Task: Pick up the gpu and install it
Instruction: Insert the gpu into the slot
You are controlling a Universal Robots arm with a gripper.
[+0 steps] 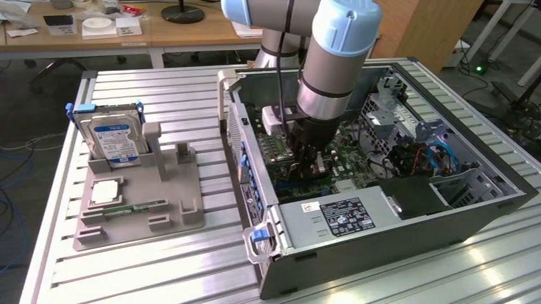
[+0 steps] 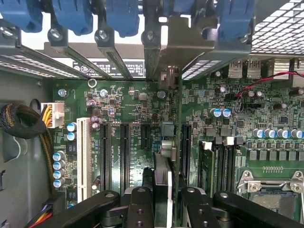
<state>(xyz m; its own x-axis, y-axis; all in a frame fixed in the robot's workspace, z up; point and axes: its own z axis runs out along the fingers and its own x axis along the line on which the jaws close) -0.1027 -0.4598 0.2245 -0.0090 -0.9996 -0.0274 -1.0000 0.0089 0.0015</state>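
My gripper (image 2: 164, 202) is shut on the gpu (image 2: 162, 178), a thin dark card seen edge-on between the two black fingers (image 2: 139, 209). The card stands upright over the motherboard (image 2: 142, 109), in line with the black expansion slots (image 2: 124, 152). Its far end reaches a pale metal bracket (image 2: 172, 52) at the case's rear slot wall. In the exterior view the gripper (image 1: 303, 168) is deep inside the open computer case (image 1: 473, 190), low over the green board. The arm (image 1: 334, 57) hides most of the card there.
Beside the case a grey fixture (image 1: 139, 209) holds a silver hard drive (image 1: 114, 139) and a green memory stick (image 1: 127, 208). Inside the case are the power supply (image 1: 338, 218), blue cables (image 1: 435, 158), memory modules (image 2: 205, 161) and the CPU socket (image 2: 270, 187). Blue slot latches (image 2: 123, 16) line the rear wall.
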